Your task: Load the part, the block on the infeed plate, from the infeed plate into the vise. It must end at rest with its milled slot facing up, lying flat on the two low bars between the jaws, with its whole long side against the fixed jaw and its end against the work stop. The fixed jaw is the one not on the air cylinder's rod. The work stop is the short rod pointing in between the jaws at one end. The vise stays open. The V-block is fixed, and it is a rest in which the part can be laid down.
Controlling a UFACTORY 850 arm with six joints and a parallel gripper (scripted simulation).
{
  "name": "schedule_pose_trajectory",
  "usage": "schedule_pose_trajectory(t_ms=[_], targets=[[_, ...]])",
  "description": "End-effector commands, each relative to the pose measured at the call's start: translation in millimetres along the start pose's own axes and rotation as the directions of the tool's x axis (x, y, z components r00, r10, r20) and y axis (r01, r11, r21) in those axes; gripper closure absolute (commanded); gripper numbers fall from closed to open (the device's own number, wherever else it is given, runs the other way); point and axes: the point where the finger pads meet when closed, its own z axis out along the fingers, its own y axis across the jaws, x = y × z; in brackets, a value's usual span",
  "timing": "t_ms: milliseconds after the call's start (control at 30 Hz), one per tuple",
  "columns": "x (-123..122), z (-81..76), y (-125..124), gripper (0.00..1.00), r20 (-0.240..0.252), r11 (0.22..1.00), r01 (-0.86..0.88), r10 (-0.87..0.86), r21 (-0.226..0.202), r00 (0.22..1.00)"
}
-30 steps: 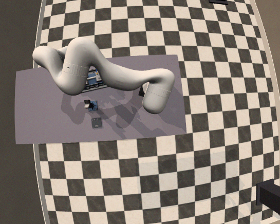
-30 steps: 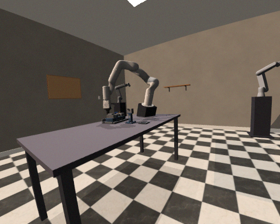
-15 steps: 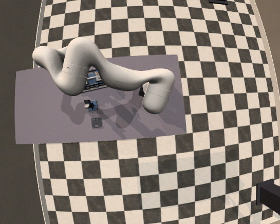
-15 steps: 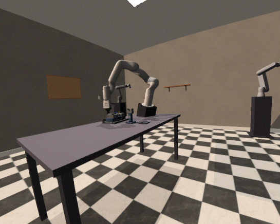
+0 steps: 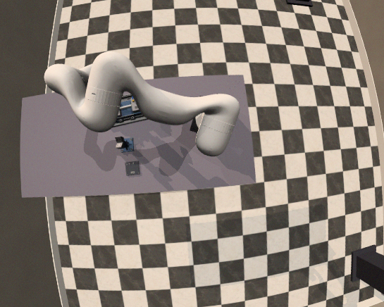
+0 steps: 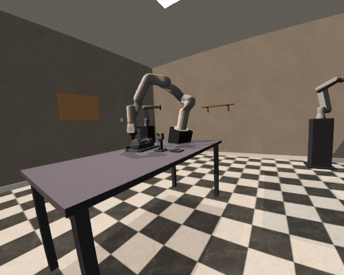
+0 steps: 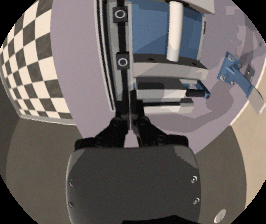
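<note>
We see the pincer (image 7: 129, 124) fully closed, its two dark fingers pressed together with nothing between them. In the wrist view it hangs above the near edge of the vise (image 7: 158, 43), its tips pointing down at the dark rail that runs along the vise's left side.

The part (image 7: 176, 30), a grey block, lies inside the vise between the jaws, its long axis running left to right in the wrist view. From these views we cannot tell whether its slot faces up, nor whether it touches the fixed jaw or the work stop.

In the top view the white arm (image 5: 156, 102) snakes over the grey counter (image 5: 51, 155) and covers most of the vise, of which only a blue and grey corner shows beneath the arm. Nearer the front of the counter stands the blue V-block (image 5: 125, 143), and beyond it, closer to the front edge, lies the dark infeed plate (image 5: 132, 168), with nothing on it.

In the exterior view the arm's wrist hangs straight down over the vise, and the V-block (image 6: 160, 142) and the infeed plate (image 6: 177, 151) sit to its right on the counter. A second arm (image 6: 326, 94) stands on a dark pedestal (image 6: 320, 142) at the far right wall.
</note>
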Motion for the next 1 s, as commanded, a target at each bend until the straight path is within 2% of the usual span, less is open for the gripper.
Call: schedule_pose_trajectory(t_ms=[0,967], targets=[[-0.9,-1.0,0.7,1.00,0.002,1.000,0.000,0.000,0.001,1.000],[-0.9,-1.0,8.4,1.00,0.002,1.000,0.000,0.000,0.001,1.000]])
